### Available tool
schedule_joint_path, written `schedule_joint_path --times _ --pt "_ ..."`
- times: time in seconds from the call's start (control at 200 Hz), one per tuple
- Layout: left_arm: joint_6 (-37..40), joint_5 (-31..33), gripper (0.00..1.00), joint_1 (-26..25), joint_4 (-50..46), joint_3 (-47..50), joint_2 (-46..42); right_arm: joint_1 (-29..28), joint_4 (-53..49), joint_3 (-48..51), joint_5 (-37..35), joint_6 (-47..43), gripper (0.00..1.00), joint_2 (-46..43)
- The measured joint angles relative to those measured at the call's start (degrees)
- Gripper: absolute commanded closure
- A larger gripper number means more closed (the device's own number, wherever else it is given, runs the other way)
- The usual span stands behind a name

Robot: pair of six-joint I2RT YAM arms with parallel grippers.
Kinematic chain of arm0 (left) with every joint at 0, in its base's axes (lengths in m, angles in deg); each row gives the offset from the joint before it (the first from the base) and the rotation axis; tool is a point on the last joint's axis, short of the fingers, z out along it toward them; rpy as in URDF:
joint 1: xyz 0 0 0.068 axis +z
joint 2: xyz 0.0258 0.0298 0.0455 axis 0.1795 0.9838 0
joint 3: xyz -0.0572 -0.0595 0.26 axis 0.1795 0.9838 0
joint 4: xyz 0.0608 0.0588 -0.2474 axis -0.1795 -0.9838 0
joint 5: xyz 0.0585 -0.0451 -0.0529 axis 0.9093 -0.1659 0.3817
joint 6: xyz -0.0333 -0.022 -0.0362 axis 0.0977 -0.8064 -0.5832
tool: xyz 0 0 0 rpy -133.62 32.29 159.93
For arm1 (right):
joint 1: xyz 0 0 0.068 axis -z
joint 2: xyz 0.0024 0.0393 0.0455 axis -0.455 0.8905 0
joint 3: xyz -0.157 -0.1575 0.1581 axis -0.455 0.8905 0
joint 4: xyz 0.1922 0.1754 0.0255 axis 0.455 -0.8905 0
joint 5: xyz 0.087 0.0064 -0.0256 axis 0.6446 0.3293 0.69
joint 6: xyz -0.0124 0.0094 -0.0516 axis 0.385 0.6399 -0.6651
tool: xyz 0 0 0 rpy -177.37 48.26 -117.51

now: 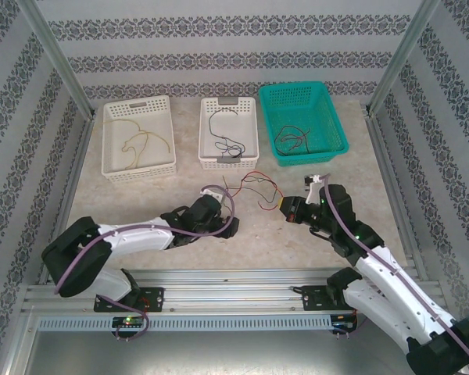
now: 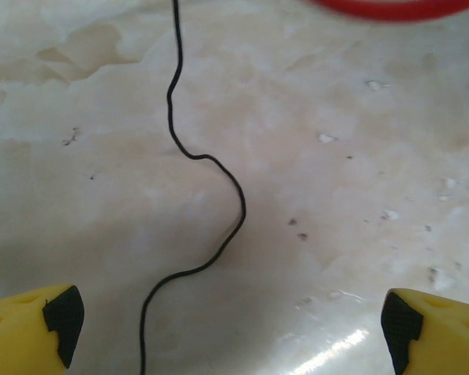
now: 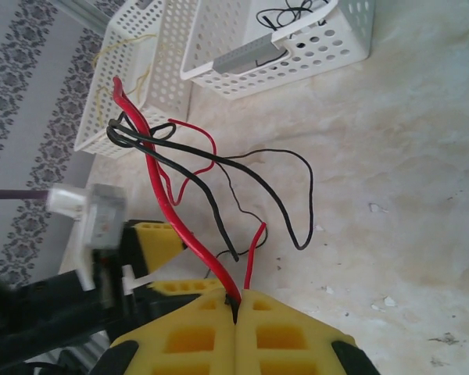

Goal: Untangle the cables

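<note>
the tangle of red and black cables hangs over the table near the middle white basket, its ends pinched in the clenched right gripper, while one black cable runs between the wide-spread, empty left gripper.

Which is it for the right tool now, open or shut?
Shut on the wires: the right tool has its yellow fingers pressed together, with red strands pinched in the seam.

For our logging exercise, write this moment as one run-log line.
left gripper: open above black cable | right gripper: shut on tangled cables | status: tangle not yet separated
</note>
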Motion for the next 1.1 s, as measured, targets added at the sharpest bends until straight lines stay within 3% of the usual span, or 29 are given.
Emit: schedule_joint_path --times 0.445,0.744,0.849,0.979,1.104 --pt "5.79 5.99 0.00 -0.24 18.49 6.69 2.36 -0.07 -1.49 -2.91 7.13 4.24 1.00 -4.07" --pt "13.22 9.18 0.01 -0.26 31.71 12.46 -1.81 -0.24 -1.88 -4.22 12.35 7.69 1.00 -6.95" --pt "14.73 9.64 0.08 -0.26 33.88 12.48 -2.08 -0.59 -1.90 -5.03 13.77 8.74 1.00 -8.00" --pt "16.31 11.19 0.28 -0.24 35.95 13.00 -3.56 -0.94 -1.60 -5.51 15.74 10.23 1.00 -9.09" --pt "17.29 12.22 0.36 -0.24 37.22 13.18 -4.98 -1.31 -1.07 -5.51 17.14 12.22 1.00 -9.92"
